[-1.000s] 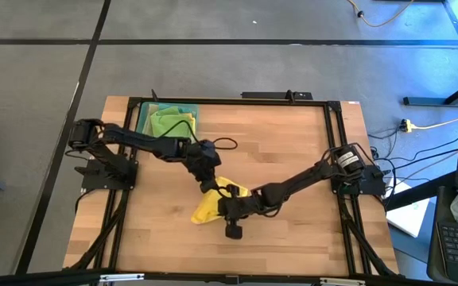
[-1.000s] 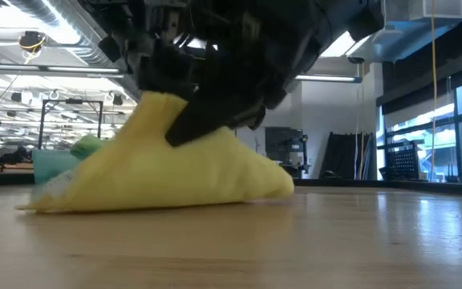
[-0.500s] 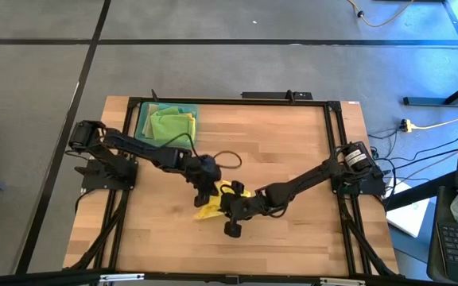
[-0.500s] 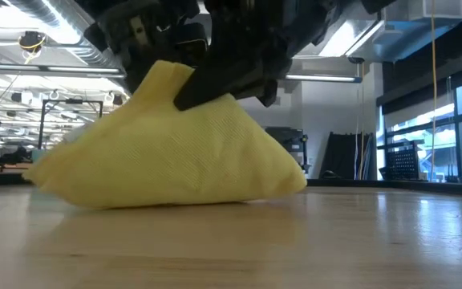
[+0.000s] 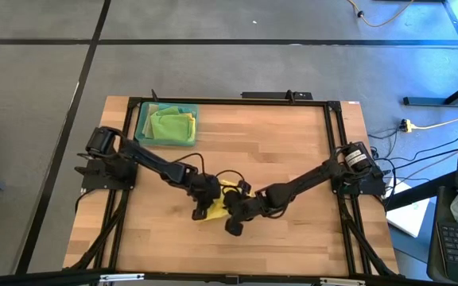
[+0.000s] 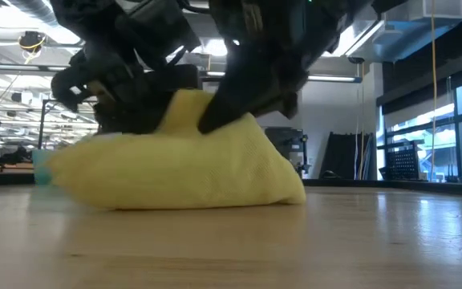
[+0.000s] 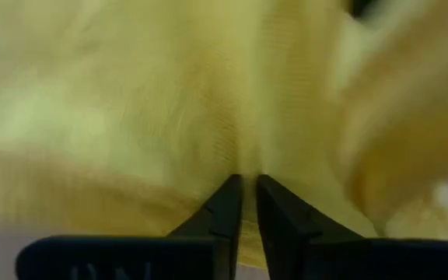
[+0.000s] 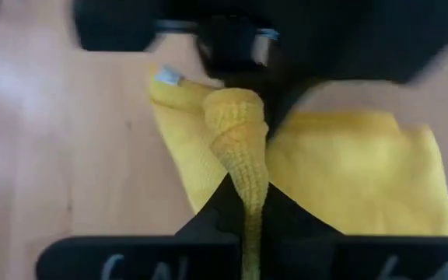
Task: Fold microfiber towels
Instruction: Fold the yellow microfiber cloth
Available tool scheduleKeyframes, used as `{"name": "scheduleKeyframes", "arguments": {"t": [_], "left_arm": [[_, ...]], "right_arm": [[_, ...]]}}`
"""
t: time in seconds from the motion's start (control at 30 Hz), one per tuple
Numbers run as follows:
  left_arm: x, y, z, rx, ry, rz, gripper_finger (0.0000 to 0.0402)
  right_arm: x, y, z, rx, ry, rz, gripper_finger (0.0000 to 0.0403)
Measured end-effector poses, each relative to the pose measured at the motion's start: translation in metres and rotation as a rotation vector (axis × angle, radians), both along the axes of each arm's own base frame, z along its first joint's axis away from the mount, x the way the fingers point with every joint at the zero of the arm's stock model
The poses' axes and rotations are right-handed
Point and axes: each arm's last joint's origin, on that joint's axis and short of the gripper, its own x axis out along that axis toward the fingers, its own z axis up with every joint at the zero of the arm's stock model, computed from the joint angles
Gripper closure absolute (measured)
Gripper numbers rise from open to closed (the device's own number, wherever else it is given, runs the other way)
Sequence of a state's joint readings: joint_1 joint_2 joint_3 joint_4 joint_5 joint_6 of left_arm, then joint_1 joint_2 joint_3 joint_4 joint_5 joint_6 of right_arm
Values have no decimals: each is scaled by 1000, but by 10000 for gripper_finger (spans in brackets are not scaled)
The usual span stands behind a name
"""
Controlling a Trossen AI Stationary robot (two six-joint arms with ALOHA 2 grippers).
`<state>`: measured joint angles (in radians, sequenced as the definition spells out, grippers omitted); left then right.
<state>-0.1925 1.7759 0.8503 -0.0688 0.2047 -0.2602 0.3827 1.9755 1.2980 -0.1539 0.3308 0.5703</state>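
The wooden bench [image 5: 293, 167] sits on a grey floor with dark seams; the level view looks past it into a hall with ceiling ducts and large windows. From above, both dark arms reach in to meet near the bench's middle front. Between them lies a yellow towel [image 5: 216, 208], mostly hidden under the claws in that view. The level view shows what the overhead one cannot: the yellow towel [image 6: 175, 164] is bunched into a low mound resting on the wood, lifted to a peak where the arms grip it. At the far left corner a teal tray [image 5: 143, 119] holds green towels [image 5: 170, 125], well apart from the arms. The left claw [image 5: 203, 193] is closed on the cloth; its own camera shows the two fingers nearly together with yellow fabric between them. The right claw [image 5: 234, 213] is fully closed, its wrist view showing a rolled ridge of the yellow towel [image 8: 239, 148] pinched between its fingers.
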Motion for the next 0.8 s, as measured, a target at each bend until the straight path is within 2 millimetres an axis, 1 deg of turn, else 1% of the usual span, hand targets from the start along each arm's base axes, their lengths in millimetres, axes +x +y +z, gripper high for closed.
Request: {"name": "scheduleKeyframes", "arguments": {"t": [0.13, 0.3, 0.47, 0.57, 0.7, 0.8], "left_arm": [[-1, -6, -3, -16, 17, -28, 364], [-2, -5, -3, -29, 33, -8, 364], [-2, -5, -3, -46, 48, 21, 364], [-3, -6, -4, -77, 61, 20, 364], [-2, -7, -3, -97, 53, 19, 364], [0, -8, -2, -157, 52, 28, 364]], "right_arm": [[-7, 2, -4, -9, 51, -59, 392], [-19, 9, -8, -43, 109, -135, 396], [-30, 14, -8, -92, 115, -243, 393], [-34, 16, -4, -96, 88, -289, 389], [-34, 17, 0, -110, 72, -281, 391], [-35, 16, 3, -121, 62, -289, 392]]}}
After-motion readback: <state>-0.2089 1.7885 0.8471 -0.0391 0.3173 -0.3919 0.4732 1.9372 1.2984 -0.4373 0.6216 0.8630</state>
